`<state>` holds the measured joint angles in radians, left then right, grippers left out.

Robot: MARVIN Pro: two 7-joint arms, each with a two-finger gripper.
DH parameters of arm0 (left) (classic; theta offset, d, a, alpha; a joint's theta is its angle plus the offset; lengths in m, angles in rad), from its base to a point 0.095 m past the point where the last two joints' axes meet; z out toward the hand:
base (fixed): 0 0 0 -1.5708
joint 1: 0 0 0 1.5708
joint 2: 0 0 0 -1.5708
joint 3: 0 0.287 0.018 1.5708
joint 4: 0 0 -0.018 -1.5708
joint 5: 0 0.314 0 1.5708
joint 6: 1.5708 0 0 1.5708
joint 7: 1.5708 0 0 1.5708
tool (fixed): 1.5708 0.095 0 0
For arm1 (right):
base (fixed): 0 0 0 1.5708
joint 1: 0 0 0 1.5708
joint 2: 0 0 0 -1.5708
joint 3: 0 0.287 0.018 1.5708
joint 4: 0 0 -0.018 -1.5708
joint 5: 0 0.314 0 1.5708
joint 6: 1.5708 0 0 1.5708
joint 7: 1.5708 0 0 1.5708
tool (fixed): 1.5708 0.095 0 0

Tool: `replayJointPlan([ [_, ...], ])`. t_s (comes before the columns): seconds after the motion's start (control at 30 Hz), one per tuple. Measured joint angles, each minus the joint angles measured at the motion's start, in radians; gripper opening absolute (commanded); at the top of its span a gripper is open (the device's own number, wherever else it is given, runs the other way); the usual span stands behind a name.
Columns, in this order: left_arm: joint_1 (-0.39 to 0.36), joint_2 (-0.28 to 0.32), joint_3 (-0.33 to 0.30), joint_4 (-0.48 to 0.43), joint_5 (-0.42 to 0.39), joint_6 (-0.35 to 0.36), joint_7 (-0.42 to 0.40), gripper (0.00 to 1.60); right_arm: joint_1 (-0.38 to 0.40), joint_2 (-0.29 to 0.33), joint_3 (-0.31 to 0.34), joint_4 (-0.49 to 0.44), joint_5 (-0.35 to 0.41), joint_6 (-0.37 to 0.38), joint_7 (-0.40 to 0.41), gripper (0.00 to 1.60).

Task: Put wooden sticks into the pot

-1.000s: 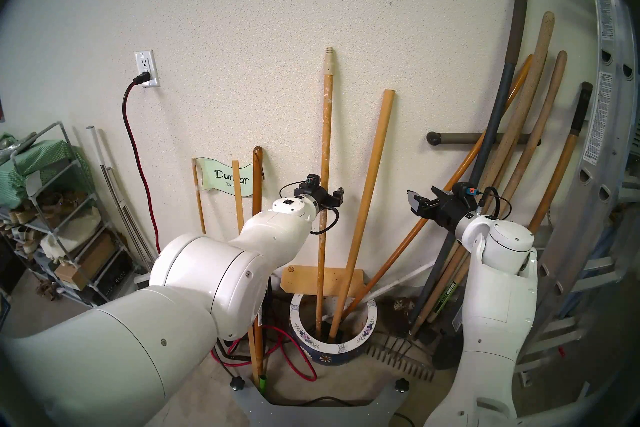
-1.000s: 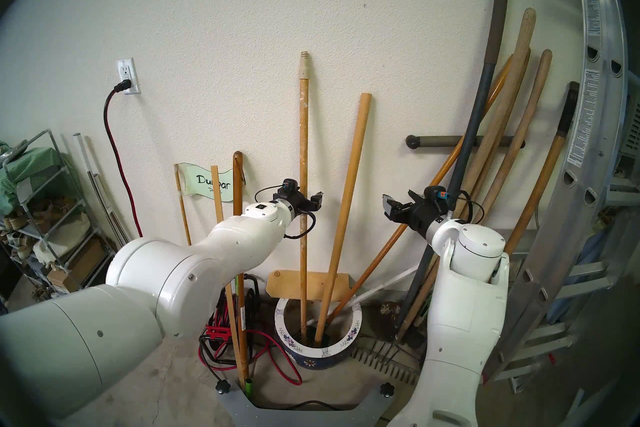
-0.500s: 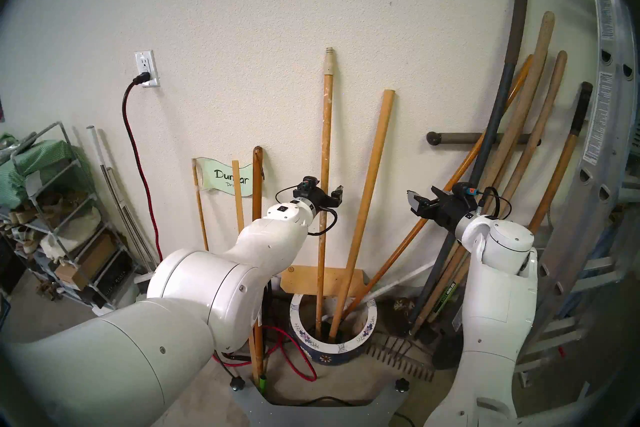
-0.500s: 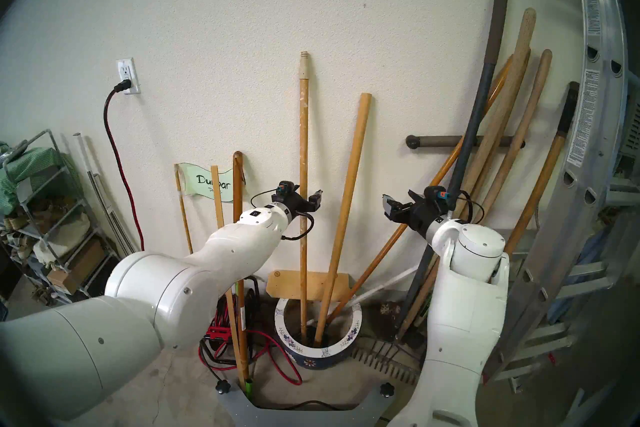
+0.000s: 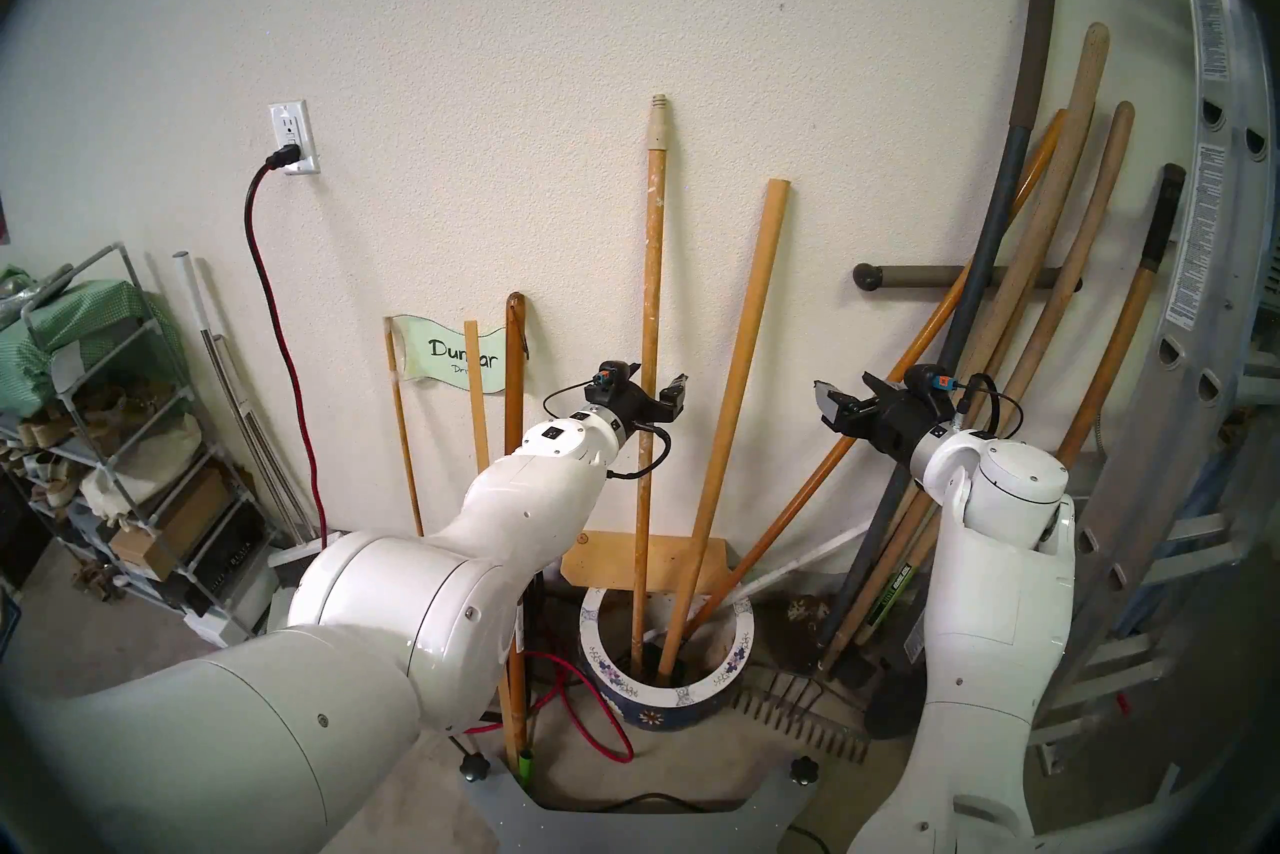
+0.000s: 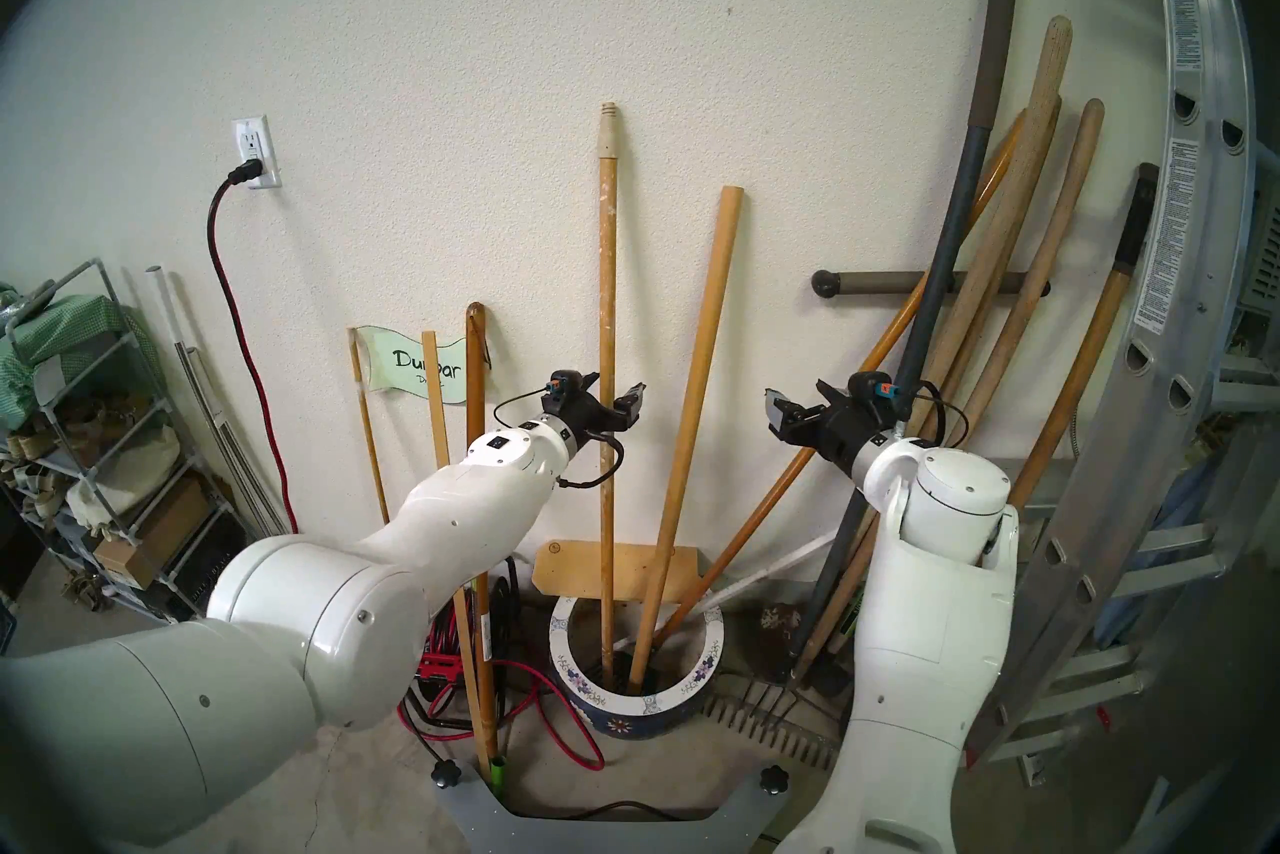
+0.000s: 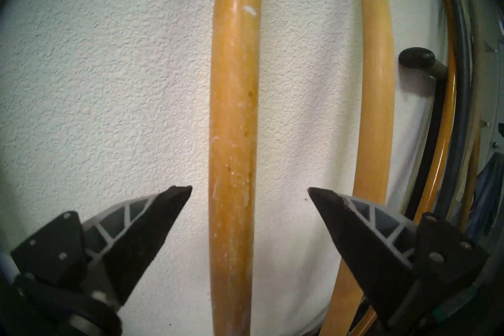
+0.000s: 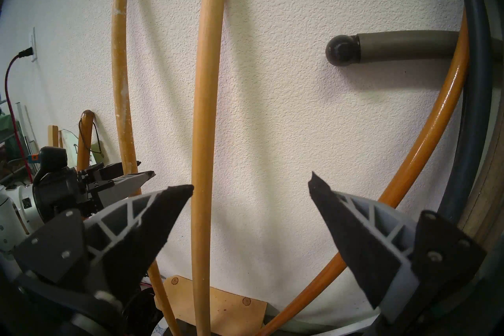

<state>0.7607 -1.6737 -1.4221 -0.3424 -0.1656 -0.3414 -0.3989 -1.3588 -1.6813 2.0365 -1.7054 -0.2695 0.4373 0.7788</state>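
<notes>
The left hand (image 5: 656,396) stood wide open at frame centre, straddling the paint-flecked stick (image 5: 650,346) without touching; its arm had swung lower-left since earlier. Both sticks stood in the pot (image 5: 720,679). The right hand (image 5: 841,409) was open, empty.

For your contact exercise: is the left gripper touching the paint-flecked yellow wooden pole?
Apart. The left wrist view shows wall between each fingertip and the paint-flecked yellow wooden pole.

The wooden sticks stand with their lower ends inside the pot (image 5: 720,683) and their tops against the wall; the paint-flecked stick (image 5: 651,305), longer, yellow-tan with a beige threaded tip, is nearly upright; the plain stick (image 5: 744,346), flat-ended, tilts to the right; the pot is round, dark blue, its broad white rim painted with small flowers; it sits on the floor.
</notes>
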Motion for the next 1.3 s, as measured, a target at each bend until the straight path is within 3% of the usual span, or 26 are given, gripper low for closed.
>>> replayJointPlan([
  [0.5, 0.094, 0.013, -0.022, -0.150, -0.026, -0.044, -0.074, 1.60, 0.000, 0.000, 0.000, 0.000, 0.000, 0.000, 0.000, 1.60],
  [1.3, 0.280, 0.029, -0.060, -0.390, -0.061, -0.085, -0.111, 1.60, 0.001, 0.000, 0.000, 0.000, 0.000, 0.000, 0.000, 1.60],
])
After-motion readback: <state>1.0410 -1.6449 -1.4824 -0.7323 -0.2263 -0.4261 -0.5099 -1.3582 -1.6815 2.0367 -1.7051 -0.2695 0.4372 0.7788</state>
